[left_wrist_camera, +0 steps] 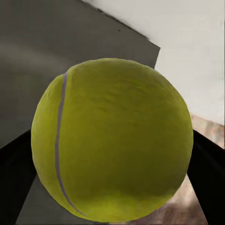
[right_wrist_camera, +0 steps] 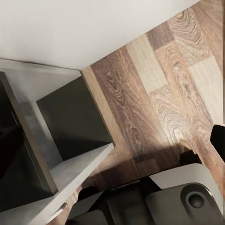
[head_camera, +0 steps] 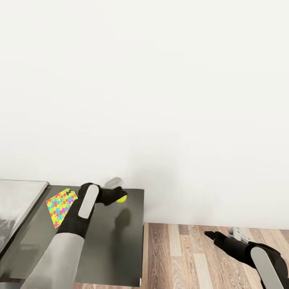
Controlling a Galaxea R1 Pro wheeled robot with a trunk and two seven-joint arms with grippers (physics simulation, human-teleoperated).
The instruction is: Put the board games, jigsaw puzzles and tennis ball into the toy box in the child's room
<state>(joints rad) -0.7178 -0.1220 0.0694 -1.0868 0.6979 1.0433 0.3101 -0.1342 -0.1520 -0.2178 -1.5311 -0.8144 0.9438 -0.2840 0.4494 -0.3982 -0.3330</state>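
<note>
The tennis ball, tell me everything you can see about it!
The tennis ball is round and yellow-green, with a fuzzy-looking felt skin and one thin grey seam curving down its side. It looks whole and clean. The left claw holds it, with a black finger pressing each side. In the head view the ball is lifted above the dark table, near its far edge by the white wall, and its shadow falls on the tabletop. Nothing else touches it.

Plain white wall (head_camera: 160, 88) across upper view, evenly lit. Dark grey table (head_camera: 108, 245) at lower left against wall, glossy top with soft reflections. Wood-plank floor (head_camera: 180, 257) to right, brown and tan boards. Grey shelf unit (right_wrist_camera: 61, 140) stands on floor.
</note>
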